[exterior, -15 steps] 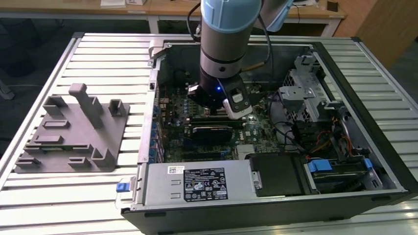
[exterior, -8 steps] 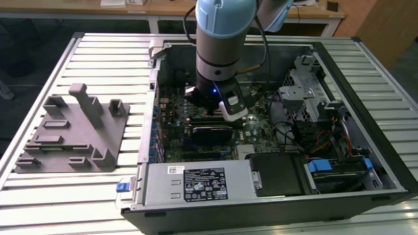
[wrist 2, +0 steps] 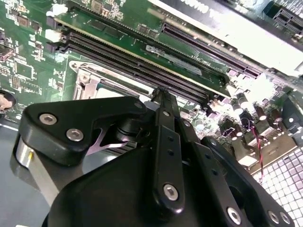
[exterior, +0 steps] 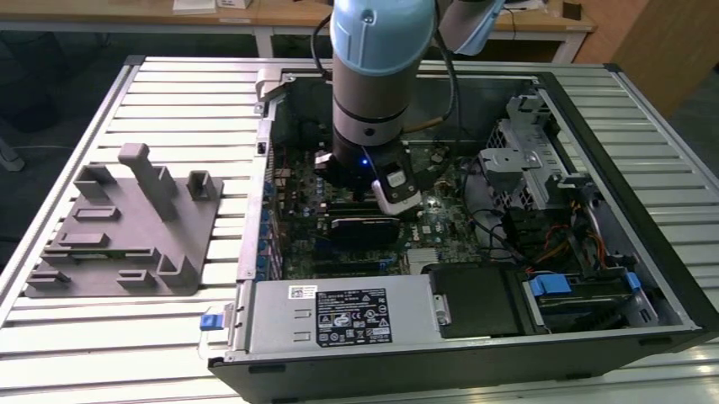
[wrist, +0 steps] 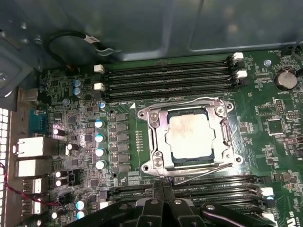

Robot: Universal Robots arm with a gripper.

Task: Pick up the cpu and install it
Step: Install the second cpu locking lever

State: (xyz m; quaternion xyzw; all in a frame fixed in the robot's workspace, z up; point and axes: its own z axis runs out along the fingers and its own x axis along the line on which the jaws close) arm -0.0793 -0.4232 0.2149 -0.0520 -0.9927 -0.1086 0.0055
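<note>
First wrist view: cpu [wrist: 188, 136] seated in socket [wrist: 158, 142], gripper [wrist: 163, 185] pressed together, holding nothing, just beside the frame. Risk: snagging unlatched lever [wrist: 201, 174].

You see a grey fixture [exterior: 118, 231] lying on the slatted counter [exterior: 168, 93], beside the open computer case [exterior: 629, 168].
</note>
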